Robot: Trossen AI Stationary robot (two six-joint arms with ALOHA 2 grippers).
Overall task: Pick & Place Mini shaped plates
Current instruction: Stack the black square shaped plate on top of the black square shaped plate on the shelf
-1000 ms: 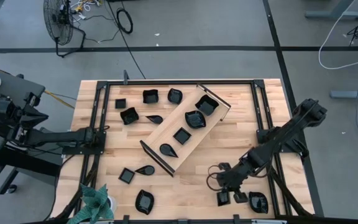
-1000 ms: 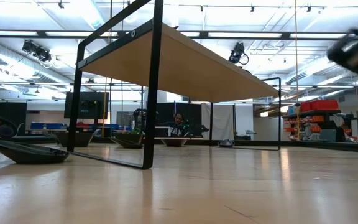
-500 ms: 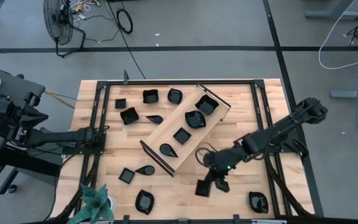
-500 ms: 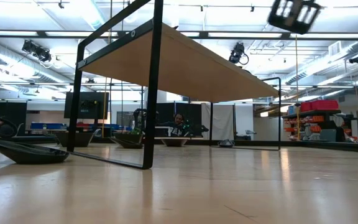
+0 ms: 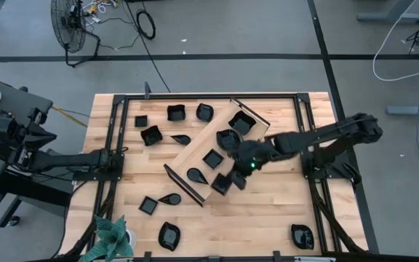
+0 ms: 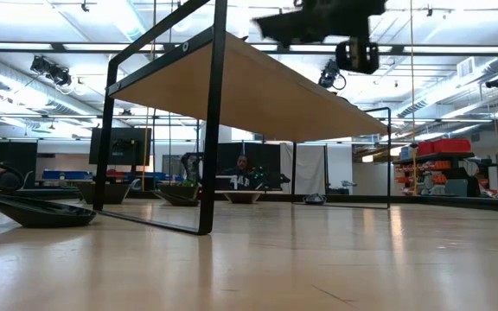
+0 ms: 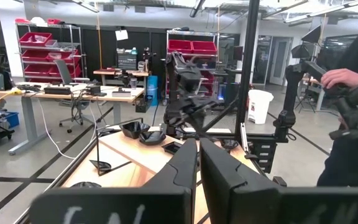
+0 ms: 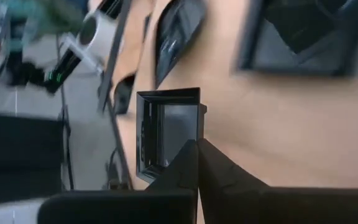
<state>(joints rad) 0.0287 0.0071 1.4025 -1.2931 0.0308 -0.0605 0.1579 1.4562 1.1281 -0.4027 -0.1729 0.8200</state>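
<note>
Right gripper [image 5: 228, 180] pinches my little square black plate [image 5: 221, 183] tight over the wooden tray [image 5: 195, 156], left arm waiting aside.

Wooden table [image 5: 282, 211] with tray [image 5: 195, 156], black plates [image 5: 169, 235]

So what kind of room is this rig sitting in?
Most likely a robotics lab or workshop. The left wrist view shows red parts bins on shelving and a workbench with cables, and the high view shows a floor fan on grey flooring marked with black tape lines.
</note>
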